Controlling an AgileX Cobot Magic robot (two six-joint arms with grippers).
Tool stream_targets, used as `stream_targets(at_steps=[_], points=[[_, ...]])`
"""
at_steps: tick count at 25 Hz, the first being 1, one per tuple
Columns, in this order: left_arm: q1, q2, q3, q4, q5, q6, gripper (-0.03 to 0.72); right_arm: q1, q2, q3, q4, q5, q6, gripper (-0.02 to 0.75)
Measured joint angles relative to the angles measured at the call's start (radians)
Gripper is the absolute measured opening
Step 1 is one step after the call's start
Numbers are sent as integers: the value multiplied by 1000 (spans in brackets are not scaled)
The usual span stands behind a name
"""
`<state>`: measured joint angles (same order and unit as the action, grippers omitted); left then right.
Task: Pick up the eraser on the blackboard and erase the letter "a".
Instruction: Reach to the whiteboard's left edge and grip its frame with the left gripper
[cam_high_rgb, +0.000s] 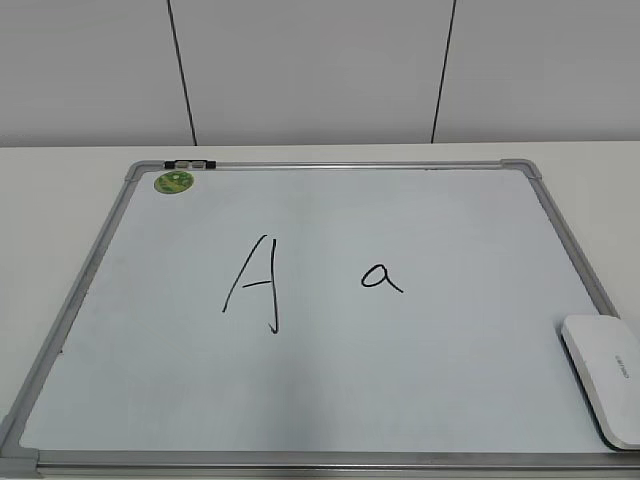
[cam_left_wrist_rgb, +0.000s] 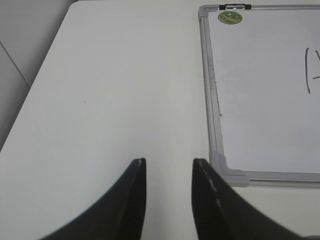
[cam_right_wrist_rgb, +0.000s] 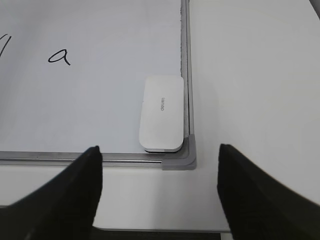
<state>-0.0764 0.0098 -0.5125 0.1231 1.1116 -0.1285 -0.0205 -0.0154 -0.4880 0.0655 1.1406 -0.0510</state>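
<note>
The blackboard (cam_high_rgb: 330, 380) is a white board with a grey frame lying flat on the table; it also shows in the left wrist view (cam_left_wrist_rgb: 265, 100) and the right wrist view (cam_right_wrist_rgb: 100, 100). The small letter "a" (cam_high_rgb: 381, 277) sits right of a larger capital "A" (cam_high_rgb: 253, 285); the small "a" also shows in the right wrist view (cam_right_wrist_rgb: 59, 56). The white eraser (cam_high_rgb: 606, 378) lies in the board's near right corner, seen too in the right wrist view (cam_right_wrist_rgb: 162, 113). My right gripper (cam_right_wrist_rgb: 159, 150) is open and empty, short of the eraser. My left gripper (cam_left_wrist_rgb: 169, 162) is open and empty over bare table left of the board.
A round green sticker (cam_high_rgb: 173, 182) and a small clip (cam_high_rgb: 189, 163) sit at the board's far left corner. White table (cam_high_rgb: 60, 200) surrounds the board, with a wall behind. The table's near edge (cam_right_wrist_rgb: 165, 231) shows below the right gripper.
</note>
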Motion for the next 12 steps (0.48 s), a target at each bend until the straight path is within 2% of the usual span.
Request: stream_targets(at_steps=[12], points=[[0, 5, 0, -6, -5, 0, 236, 0, 0, 0, 0, 0, 0, 534]])
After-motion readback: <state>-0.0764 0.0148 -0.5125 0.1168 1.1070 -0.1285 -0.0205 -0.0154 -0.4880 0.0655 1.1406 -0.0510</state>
